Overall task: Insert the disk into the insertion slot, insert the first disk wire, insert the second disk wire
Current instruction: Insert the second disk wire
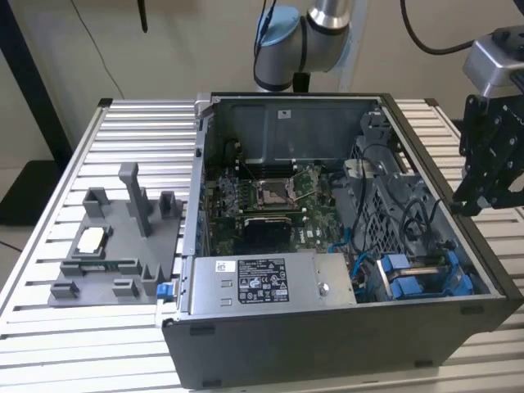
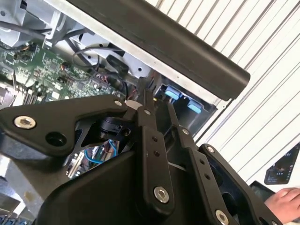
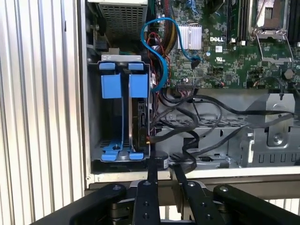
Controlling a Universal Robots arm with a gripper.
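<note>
Pincer, in the first wrist view: fingers set narrow with a slim gap, nothing between them, poised over the rim of the computer case. Directly ahead of the tips, just inside that rim, the disk stands on edge in its blue carrier, seated in the insertion slot. Its long axis runs roughly in line with the fingers. Loose black cables lie just beside the disk, nearest the fingertips; whether any is plugged in cannot be told. Case rests on the slatted bench.
</note>
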